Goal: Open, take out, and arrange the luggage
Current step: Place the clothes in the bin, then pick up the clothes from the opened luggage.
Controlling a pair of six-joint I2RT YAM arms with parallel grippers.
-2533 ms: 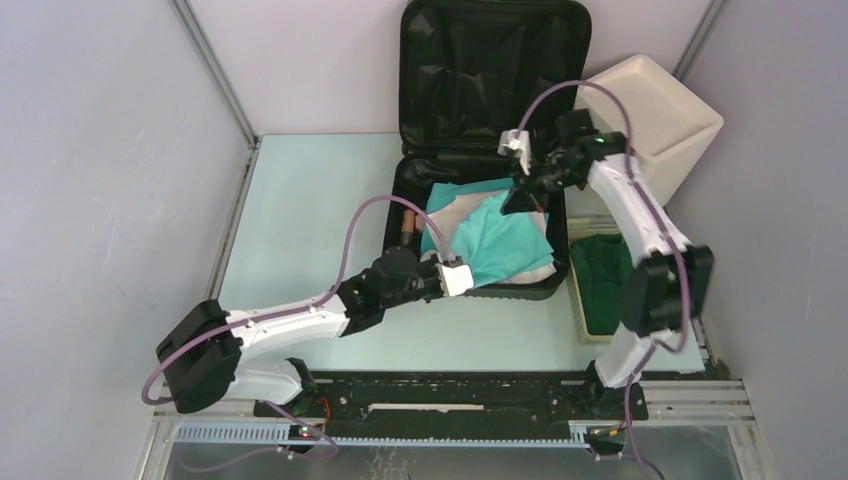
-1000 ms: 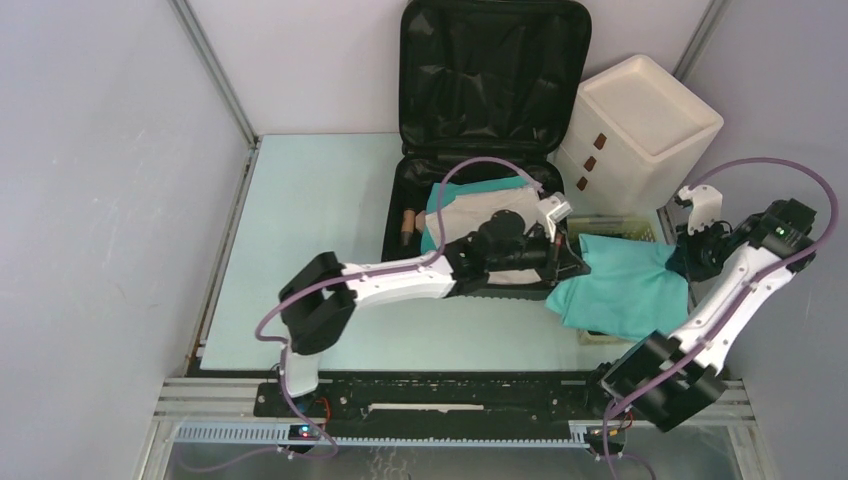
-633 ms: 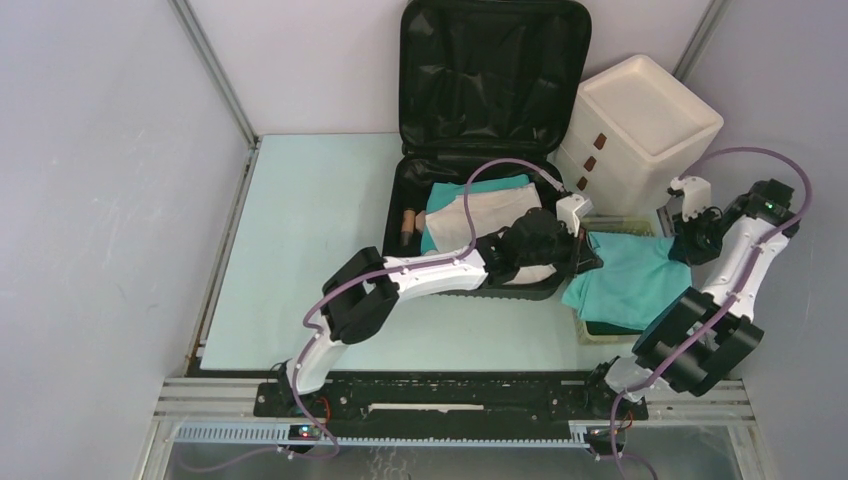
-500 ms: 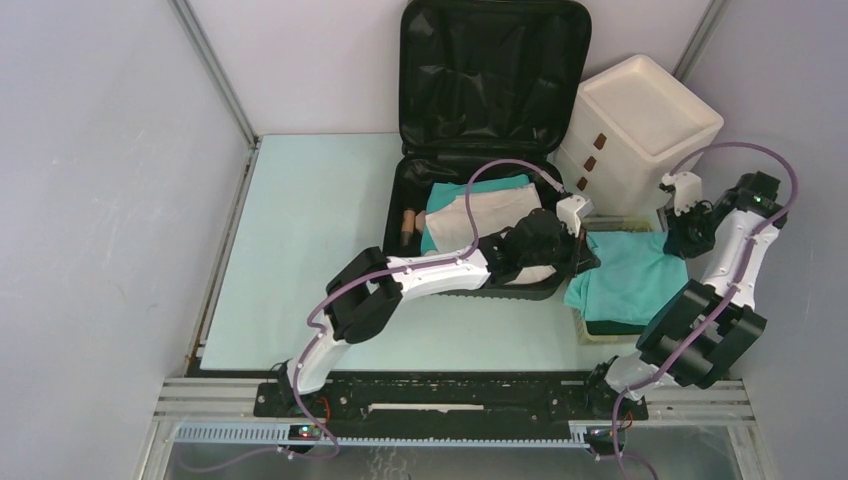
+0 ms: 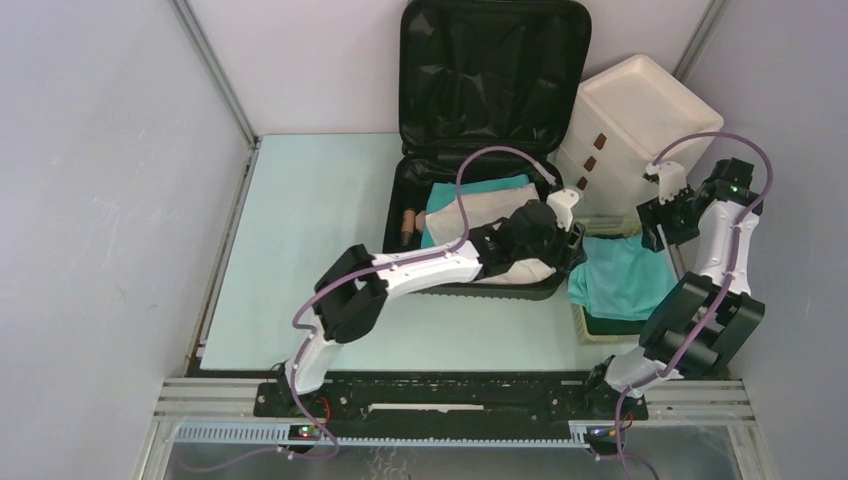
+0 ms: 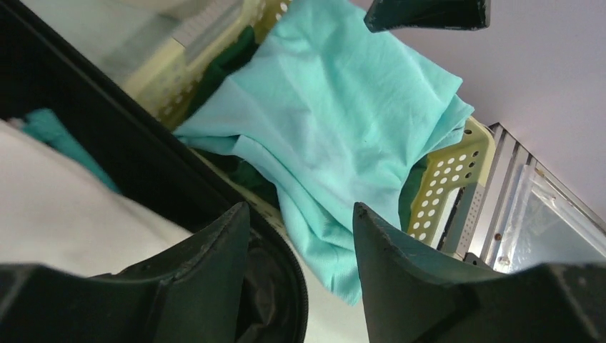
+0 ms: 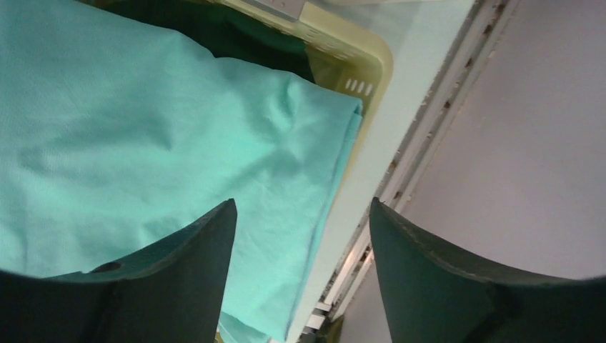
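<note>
The luggage (image 5: pixel 408 205) is a black suitcase lying open on the table, its lid (image 5: pixel 495 70) standing against the back wall. A beige cloth (image 5: pixel 490 210) and a teal cloth (image 5: pixel 470 188) lie inside it. A light teal cloth (image 5: pixel 620 275) is draped over the pale yellow basket (image 5: pixel 582 322) to the suitcase's right. My left gripper (image 5: pixel 572 240) hangs open over the suitcase's right rim (image 6: pixel 143 157), nothing between its fingers, the teal cloth (image 6: pixel 336 121) just beyond it. My right gripper (image 5: pixel 660 222) is open and empty above the cloth's (image 7: pixel 143 143) far edge and the basket rim (image 7: pixel 357 64).
A white three-drawer box (image 5: pixel 640 125) stands behind the basket, close to my right wrist. A dark green cloth (image 6: pixel 229 61) lies in the basket (image 6: pixel 446 193) under the teal one. A brown object (image 5: pixel 407 225) lies at the suitcase's left side. Grey walls close both sides.
Both grippers have opened and let go of the light teal cloth, which now rests on the basket. My right gripper has moved back toward the drawer box; the left drew back slightly.
</note>
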